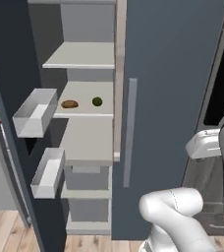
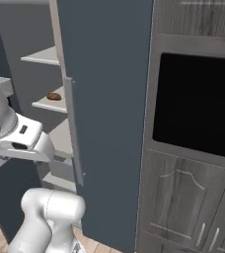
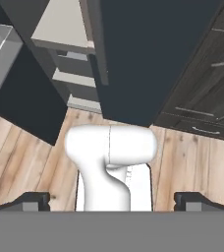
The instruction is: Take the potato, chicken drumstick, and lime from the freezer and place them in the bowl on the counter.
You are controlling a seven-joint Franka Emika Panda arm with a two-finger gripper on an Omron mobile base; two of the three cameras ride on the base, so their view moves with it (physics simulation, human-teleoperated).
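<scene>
I see the freezer (image 1: 87, 123) with its left door swung open, two clear bins (image 1: 34, 114) on that door. On the middle shelf (image 1: 84, 109) lie a brown piece, likely the drumstick (image 1: 70, 104), though I cannot rule out the potato, and the lime (image 1: 97, 101) just to its right, apart from it. From the right base camera the brown piece shows near the shelf edge. My tool (image 3: 112, 202) has its fingertips (image 3: 34, 201) spread wide, holding nothing, aimed down at the wooden floor (image 3: 30, 157) in front of the freezer.
</scene>
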